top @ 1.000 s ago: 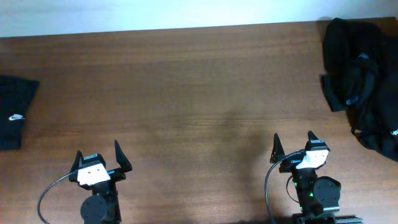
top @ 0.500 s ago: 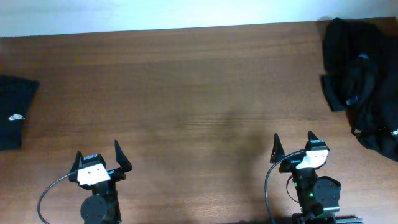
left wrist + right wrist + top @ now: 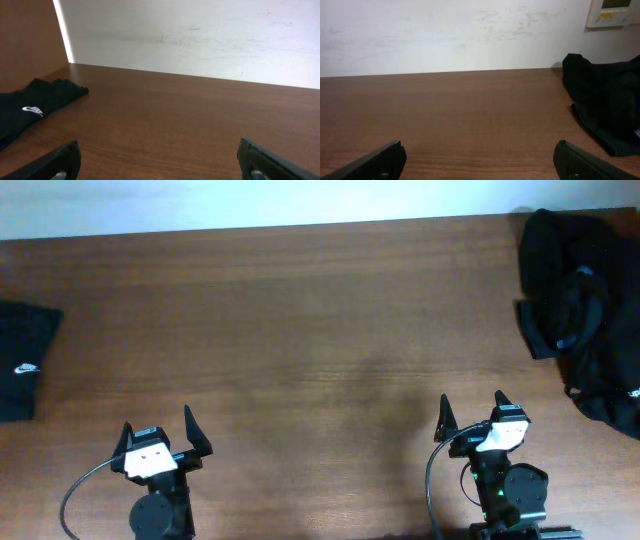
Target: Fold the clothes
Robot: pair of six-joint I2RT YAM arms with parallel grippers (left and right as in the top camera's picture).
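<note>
Seen from overhead, the brown wooden worktop (image 3: 300, 330) carries clothes at its two ends. A folded black garment (image 3: 22, 360) with a small white logo (image 3: 27, 367) lies flat at the left edge, partly cut off by the frame. A loose, crumpled heap of black clothes (image 3: 580, 310) fills the far right corner and also runs out of view. Both arms sit at the near edge, well apart from either pile. The left fingers (image 3: 193, 430) are spread wide and hold nothing, and the right fingers (image 3: 443, 418) are likewise splayed and hold nothing. A grey cable (image 3: 80, 485) loops out from the left gripper's side. In the left wrist view, the two dark fingertips show only at the bottom corners, far apart, with bare wood between them. The folded black garment lies ahead and to the left, its logo facing up, near where the worktop meets a pale wall (image 3: 200, 35). In the right wrist view, the fingertips again sit in the bottom corners, released, with nothing between them. The heap of black clothes is ahead on the right, against the wall. Above it, a small white wall panel (image 3: 612, 12) is mounted at the top right corner.
</note>
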